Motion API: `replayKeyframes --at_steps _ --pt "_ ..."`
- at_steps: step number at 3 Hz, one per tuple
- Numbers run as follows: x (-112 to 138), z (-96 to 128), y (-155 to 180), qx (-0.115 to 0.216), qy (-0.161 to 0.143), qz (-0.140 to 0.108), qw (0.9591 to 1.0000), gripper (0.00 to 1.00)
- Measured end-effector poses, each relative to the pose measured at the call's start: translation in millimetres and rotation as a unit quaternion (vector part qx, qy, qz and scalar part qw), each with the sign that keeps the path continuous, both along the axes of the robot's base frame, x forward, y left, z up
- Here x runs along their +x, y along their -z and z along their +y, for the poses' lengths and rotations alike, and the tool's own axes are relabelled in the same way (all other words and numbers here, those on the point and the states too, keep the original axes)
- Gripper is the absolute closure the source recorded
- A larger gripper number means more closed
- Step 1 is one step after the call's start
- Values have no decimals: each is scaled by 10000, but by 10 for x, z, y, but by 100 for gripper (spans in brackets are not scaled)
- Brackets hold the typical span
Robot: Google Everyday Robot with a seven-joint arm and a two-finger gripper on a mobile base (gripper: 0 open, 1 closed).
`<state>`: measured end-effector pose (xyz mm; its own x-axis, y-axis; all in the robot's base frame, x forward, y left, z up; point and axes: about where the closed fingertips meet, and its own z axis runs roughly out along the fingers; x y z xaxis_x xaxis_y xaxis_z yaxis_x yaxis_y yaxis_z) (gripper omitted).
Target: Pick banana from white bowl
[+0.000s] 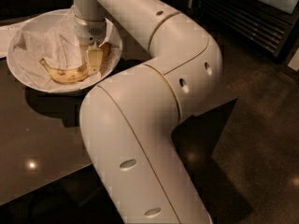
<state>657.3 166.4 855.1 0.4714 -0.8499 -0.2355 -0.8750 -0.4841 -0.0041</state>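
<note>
The white bowl (28, 76) stands at the far left of a dark glossy table and is lined with crinkled white paper. The yellow, brown-speckled banana (65, 74) lies in its near part, curving from left of the bowl's middle up toward the right rim. My gripper (93, 66) reaches straight down into the bowl and sits right at the banana's right half, covering that part of it. The banana rests on the paper lining.
A flat white paper sheet (5, 34) lies left of the bowl at the picture's edge. My thick white arm (154, 106) crosses the middle of the view. The dark table (42, 143) ends at the right, with floor beyond. A dark grilled cabinet (247, 17) stands at the upper right.
</note>
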Motion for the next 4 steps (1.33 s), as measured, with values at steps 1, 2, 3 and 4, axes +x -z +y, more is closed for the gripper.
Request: replayKeyframes --at_steps 1,2,3,4 --pt "0 0 0 0 0 0 10000 94" --pt "0 0 0 0 0 0 10000 100" --pt "22 9 -133 244 109 -250 9993 100" --pt "-31 -28 -260 485 182 -383 9979 100"
